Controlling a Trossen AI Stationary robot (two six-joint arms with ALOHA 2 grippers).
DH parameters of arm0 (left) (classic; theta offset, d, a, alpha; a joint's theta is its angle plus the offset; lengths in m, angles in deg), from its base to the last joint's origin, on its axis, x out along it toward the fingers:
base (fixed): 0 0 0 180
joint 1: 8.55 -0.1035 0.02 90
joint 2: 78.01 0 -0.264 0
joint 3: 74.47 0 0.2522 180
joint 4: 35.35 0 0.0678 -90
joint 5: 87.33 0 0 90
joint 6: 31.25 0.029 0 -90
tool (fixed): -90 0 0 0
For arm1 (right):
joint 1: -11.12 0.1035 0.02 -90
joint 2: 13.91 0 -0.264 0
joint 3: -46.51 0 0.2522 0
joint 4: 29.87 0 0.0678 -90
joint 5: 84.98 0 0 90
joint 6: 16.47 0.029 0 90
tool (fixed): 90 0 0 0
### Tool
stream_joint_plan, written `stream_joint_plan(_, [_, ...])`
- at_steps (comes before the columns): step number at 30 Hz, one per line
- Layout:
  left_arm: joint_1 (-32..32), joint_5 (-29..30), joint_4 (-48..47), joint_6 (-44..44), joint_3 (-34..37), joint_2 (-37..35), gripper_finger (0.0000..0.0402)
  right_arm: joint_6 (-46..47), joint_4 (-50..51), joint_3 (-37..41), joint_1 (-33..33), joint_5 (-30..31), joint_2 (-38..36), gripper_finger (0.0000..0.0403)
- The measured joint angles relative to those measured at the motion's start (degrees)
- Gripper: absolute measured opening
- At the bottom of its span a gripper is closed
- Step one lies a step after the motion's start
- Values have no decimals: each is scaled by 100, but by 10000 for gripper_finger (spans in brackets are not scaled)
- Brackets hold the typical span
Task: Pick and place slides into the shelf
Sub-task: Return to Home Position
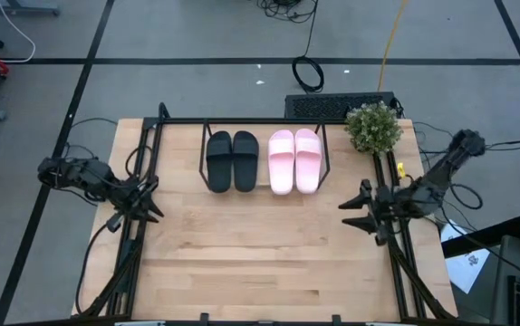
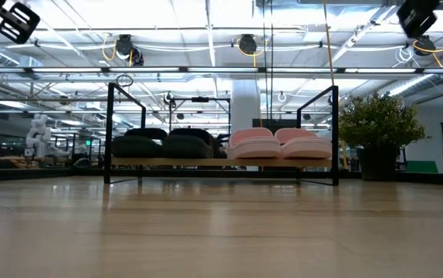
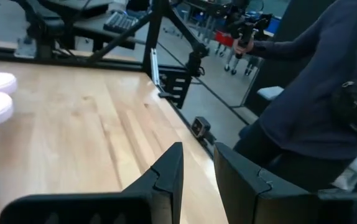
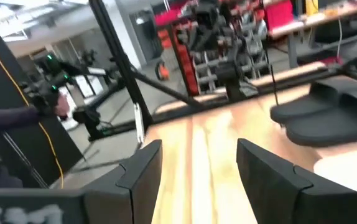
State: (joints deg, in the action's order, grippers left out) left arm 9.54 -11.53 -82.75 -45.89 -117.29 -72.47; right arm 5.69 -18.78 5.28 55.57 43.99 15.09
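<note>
The shelf [image 1: 264, 123], a thin black rod frame on a light wood base, stands at the table's far middle. All the slides lie side by side on its base, heels toward the near edge. The black pair [image 1: 231, 161] is on the left and the pink pair [image 1: 293, 160] on the right; the low view shows the same black pair [image 2: 164, 144] and pink pair [image 2: 279, 144]. My left gripper [image 1: 154, 200] hovers open by the table's left rail. My right gripper [image 1: 349, 213] hovers open by the right rail. Both point inward, well away from the slides.
A potted plant [image 1: 373, 127] stands at the far right corner beside the shelf. Black frame rails [image 1: 133, 244] run along both table sides. A person in dark clothes [image 3: 315, 106] stands beyond the table's edge. Bare wood [image 1: 260, 254] stretches across the near half.
</note>
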Motion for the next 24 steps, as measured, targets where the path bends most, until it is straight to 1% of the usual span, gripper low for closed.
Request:
stream_joint_plan(3, [-22, 144, -32, 55, 0, 0, 86, 57, 303, 0, -724, -762, -133, 196])
stream_joint_plan(7, [-23, 228, -16, -32, 163, 0, 86, -321, 398, 0, -1669, -1900, -416, 196])
stream_joint_plan(11, [-23, 228, 256, 166, 286, 0, 86, -605, 582, 0, -2379, -2653, -867, 196])
stream_joint_plan(16, [-23, 228, 685, 341, 583, 0, 86, -676, 1013, 0, -2793, -3169, -1519, 196])
stream_joint_plan(19, [-23, 227, 1011, 337, 861, 0, 86, -604, 1372, 2, -2835, -3192, -1864, 196])
stream_joint_plan(24, [-23, 222, 1583, 356, 1272, 1, 86, -395, 1332, 427, -2835, -3205, -2238, 196])
